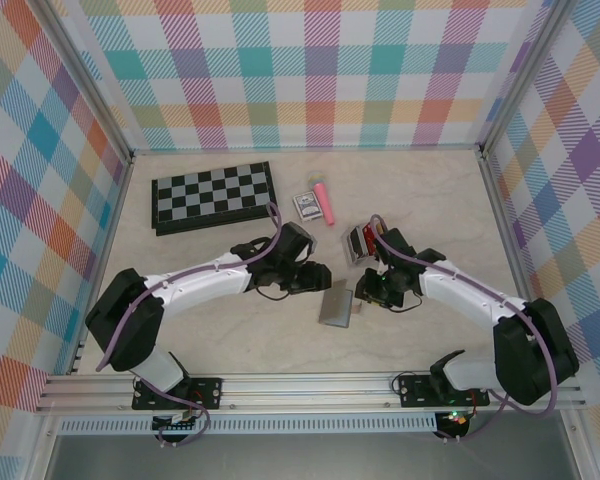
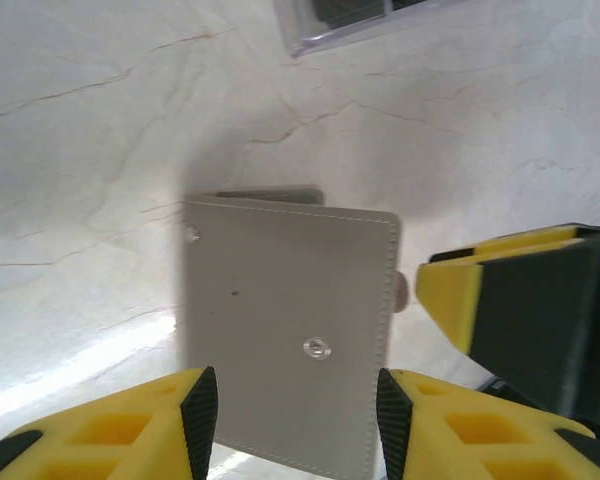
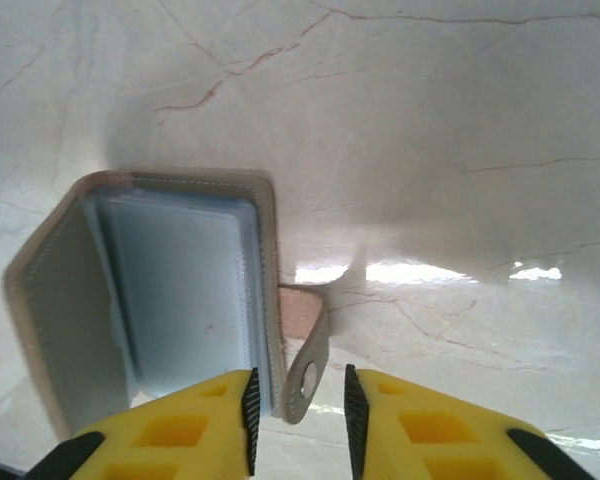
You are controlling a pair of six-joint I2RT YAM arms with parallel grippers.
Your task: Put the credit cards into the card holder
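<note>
The claws are around mid-bench, well past the arm bases. The left claw (image 1: 321, 279) hangs over the card holder (image 1: 336, 306) with its yellow fingers (image 2: 195, 425) set wide apart, and it grips nothing. The right claw (image 3: 300, 425) has only a narrow gap. The holder's little strap (image 3: 307, 358) sits in that gap, and neither finger seems to touch it.

The card holder lies flat in the middle of the bench (image 1: 230, 340), between the two claws. Its long side runs from near to far, with the far end leaning a bit to the right. From the left wrist it looks like a plain grey-brown flap with white stitching round the edge and a small round snap (image 2: 317, 348). The left claw finger cuts off its lower left corner there. From the right wrist the cover stands a little open, and pale clear pockets show inside. I cannot tell if any card is in them.

A bit farther off, the credit cards (image 1: 358, 241) stand in a small rack, red and dark, partly hidden by the right arm and too small to count. Past them lie a patterned card box (image 1: 306, 206) and a pink thing (image 1: 324, 203), side by side. A folded chessboard (image 1: 213, 196) lies farthest, at the left.
</note>
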